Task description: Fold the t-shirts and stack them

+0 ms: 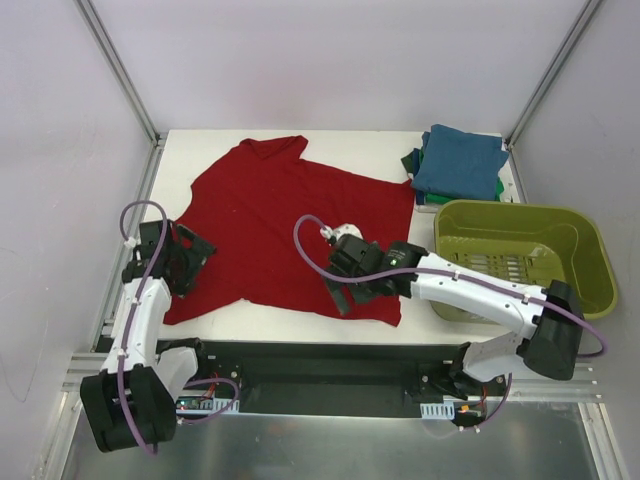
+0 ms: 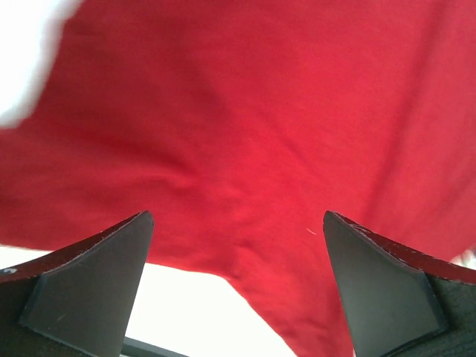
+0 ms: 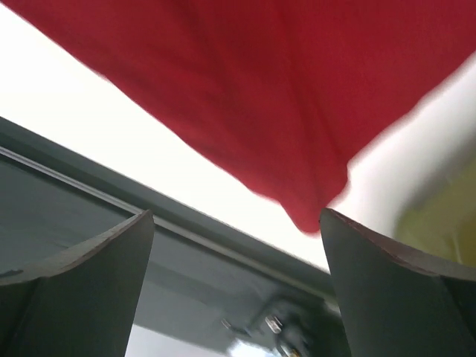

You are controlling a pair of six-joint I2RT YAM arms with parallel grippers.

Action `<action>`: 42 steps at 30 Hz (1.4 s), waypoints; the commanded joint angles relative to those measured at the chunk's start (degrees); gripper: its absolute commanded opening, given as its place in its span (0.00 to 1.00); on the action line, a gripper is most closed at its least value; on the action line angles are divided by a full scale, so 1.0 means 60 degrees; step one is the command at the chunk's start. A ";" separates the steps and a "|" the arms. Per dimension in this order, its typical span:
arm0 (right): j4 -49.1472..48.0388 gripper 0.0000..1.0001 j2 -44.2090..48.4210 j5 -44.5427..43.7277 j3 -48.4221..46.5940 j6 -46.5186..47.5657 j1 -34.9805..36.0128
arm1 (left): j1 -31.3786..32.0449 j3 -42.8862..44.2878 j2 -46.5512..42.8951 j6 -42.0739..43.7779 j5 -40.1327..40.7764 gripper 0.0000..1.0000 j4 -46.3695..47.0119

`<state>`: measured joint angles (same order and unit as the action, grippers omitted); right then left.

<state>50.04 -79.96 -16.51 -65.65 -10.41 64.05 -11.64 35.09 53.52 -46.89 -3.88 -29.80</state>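
The fingers of the left gripper (image 2: 238, 223) are held wide apart over the dark red t-shirt (image 1: 290, 215), and those of the right gripper (image 3: 236, 219) are spread wide over its near hem, with nothing gripped. The shirt is laid flat on the white table (image 1: 190, 150). Teal-blue and green folded t-shirts (image 1: 460, 162) are stacked just behind the olive-green basket (image 1: 500, 207), whose slotted floor is seen.

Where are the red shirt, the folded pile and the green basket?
red shirt (image 1: 290, 215), top view, middle of its body
folded pile (image 1: 460, 160), top view, the top blue shirt
green basket (image 1: 510, 207), top view, its far rim
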 commanded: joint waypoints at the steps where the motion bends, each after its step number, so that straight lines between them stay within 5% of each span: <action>1: -0.2316 0.97 -0.0514 0.1268 -0.0543 -0.0021 -0.0494 | 0.0663 0.0786 0.0644 0.0257 -0.1331 0.99 0.0557; 6: -0.3491 0.97 -0.2399 0.2356 -0.1244 -0.0036 -0.0597 | 0.1763 0.1314 0.2664 0.0403 -0.1214 0.99 0.0865; 13: -0.4018 0.97 -0.4206 0.3643 -0.1496 -0.0460 -0.0802 | 0.1764 0.1374 0.4366 0.0608 -0.0614 0.99 0.0924; 23: -0.5293 0.97 -0.4426 0.5666 -0.0060 -0.0901 0.0310 | 0.1091 -0.0047 0.3401 0.0375 0.0454 0.99 0.0515; 32: -0.4182 0.97 -0.3124 0.4673 -0.0454 -0.0112 0.0516 | 0.0665 -0.0077 0.1089 0.0023 0.1292 0.99 -0.0599; 42: -0.2761 0.97 -0.1905 0.3339 -0.0015 -0.0080 -0.1898 | 0.0826 0.0888 0.0556 0.0315 -0.0275 0.99 -0.0278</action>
<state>28.05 -91.77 8.45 -66.50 -11.25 59.61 -7.51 35.70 54.61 -46.06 -1.06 -32.03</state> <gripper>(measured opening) 0.968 0.993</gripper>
